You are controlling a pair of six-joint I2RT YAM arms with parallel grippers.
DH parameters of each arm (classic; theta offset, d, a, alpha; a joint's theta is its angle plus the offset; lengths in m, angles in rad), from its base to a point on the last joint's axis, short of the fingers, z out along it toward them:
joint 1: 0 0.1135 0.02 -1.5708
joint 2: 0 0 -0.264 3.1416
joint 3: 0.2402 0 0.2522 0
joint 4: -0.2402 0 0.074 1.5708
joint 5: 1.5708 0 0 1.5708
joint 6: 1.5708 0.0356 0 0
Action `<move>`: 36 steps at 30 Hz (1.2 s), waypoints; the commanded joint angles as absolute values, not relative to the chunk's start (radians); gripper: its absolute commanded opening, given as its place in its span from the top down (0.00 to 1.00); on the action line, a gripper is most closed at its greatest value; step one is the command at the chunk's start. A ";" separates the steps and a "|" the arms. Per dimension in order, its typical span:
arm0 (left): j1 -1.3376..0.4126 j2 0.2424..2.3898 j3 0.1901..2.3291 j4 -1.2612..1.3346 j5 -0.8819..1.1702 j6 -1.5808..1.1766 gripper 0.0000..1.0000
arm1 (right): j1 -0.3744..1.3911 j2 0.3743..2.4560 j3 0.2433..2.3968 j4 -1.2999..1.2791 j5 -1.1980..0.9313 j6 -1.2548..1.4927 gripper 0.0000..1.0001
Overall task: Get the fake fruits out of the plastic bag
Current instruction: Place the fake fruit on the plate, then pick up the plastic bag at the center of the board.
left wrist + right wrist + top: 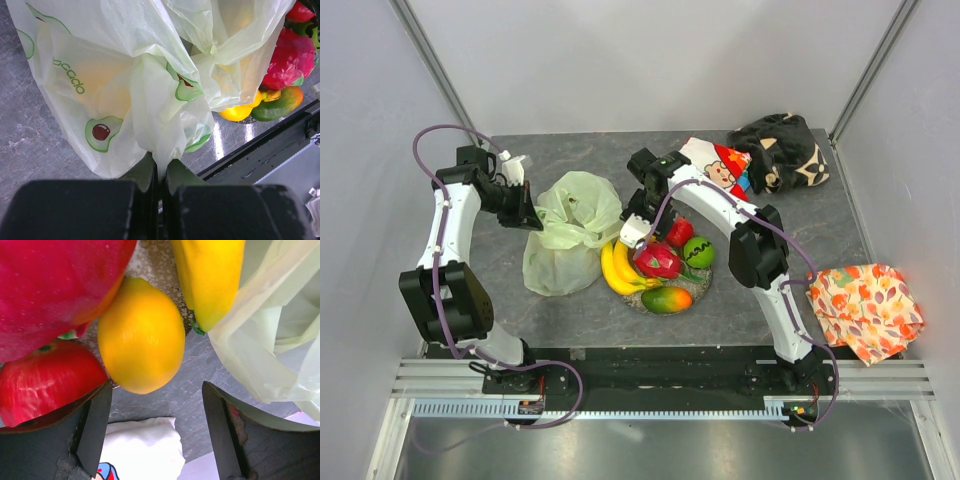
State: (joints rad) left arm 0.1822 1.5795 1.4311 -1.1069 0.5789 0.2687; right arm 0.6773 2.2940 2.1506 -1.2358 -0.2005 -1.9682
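On the round dish (702, 284), at 3 o'clock from the plastic bag (565, 235), the fake fruits (657, 262) sit heaped. A yellow fruit (141, 335) near the rim could roll off if the right gripper (157, 400) clips it on leaving. Its jaws stand wide and hold nothing; that fruit lies at 12 o'clock, just beyond the fingertips. The left gripper (161, 167) is pinched tight on the bag's thin film, which could tear or slip under a hard pull. An orange glow inside suggests more fruit.
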 commanded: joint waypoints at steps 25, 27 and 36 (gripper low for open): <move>0.186 1.572 1.558 -1.149 0.716 0.298 0.98 | 0.582 2.117 2.181 -0.480 -0.274 -0.810 0.02; 0.184 1.580 1.578 -1.161 0.722 0.308 0.98 | 0.549 2.170 2.304 -0.437 -0.328 -0.390 0.02; 0.175 1.580 1.629 -1.262 0.785 0.353 0.98 | 0.581 2.149 2.140 -0.463 -0.676 -0.298 0.02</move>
